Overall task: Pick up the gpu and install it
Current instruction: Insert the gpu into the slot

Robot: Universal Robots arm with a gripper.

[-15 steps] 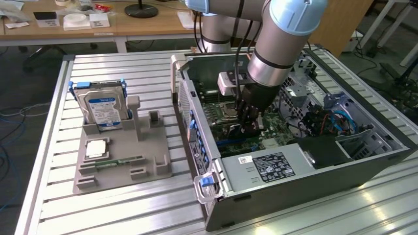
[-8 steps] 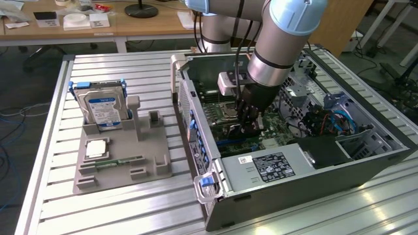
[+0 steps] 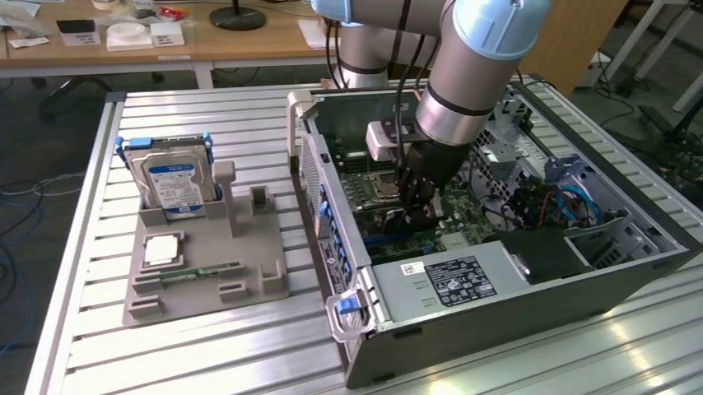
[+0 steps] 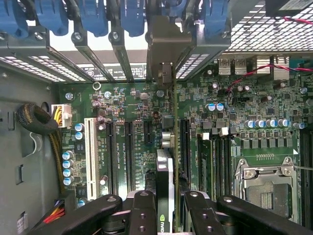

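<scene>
The gpu (image 4: pixel 165 171) stands on edge inside the open computer case (image 3: pixel 528 313), over the slots of the green motherboard (image 4: pixel 137 98). Its metal end bracket meets the row of rear slot covers. The case also holds a power supply (image 3: pixel 462 280) with a white label and a tangle of blue and red cables.

The gripper (image 4: pixel 166 196) reaches down into the case, partly closed, with its black fingers (image 4: pixel 142 210) clamped on either side of the card. Seen edge-on, the card's lower edge is hidden, so it may or may not be seated in its slot.

Beside the case, on the slatted table (image 3: pixel 220 354), a grey tray (image 3: pixel 209 288) holds a hard drive (image 3: pixel 170 181) (upright, blue label), a narrow memory stick (image 3: pixel 203 271) and a small square chip (image 3: pixel 161 249).
</scene>
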